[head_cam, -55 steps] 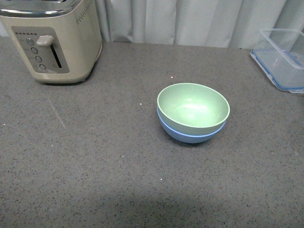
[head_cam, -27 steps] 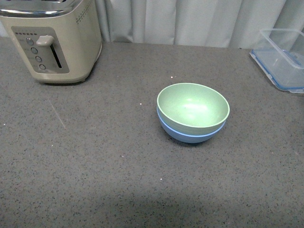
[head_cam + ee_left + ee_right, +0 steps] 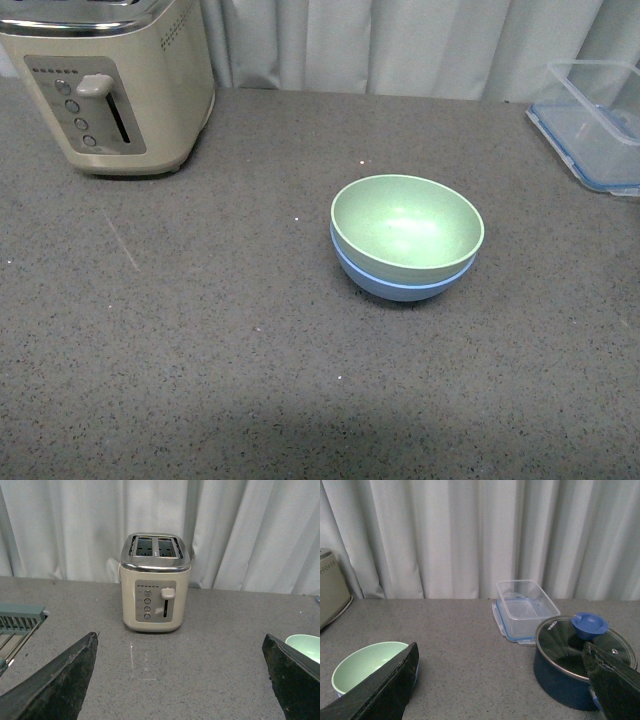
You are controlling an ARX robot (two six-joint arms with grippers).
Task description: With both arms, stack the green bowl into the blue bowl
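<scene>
Two bowls, nested: one green bowl (image 3: 407, 224) sits inside one blue bowl (image 3: 400, 283) on the grey surface (image 3: 200, 330).

One toaster (image 3: 105, 85) and one clear container (image 3: 595, 125) stand well apart from them, both cut off at the edges; only a blue sliver shows beneath the green rim. Both wrist views show jaws spread wide, empty; a lidded pot (image 3: 580, 660) sits partly hidden.

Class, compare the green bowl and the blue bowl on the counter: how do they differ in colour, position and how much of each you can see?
The green bowl is pale mint; the blue bowl is sky blue. The green bowl sits nested inside, on top; the blue bowl rests on the counter beneath. The green bowl's inside shows fully; only the blue bowl's outer wall shows. Both are round and plain-rimmed.
</scene>
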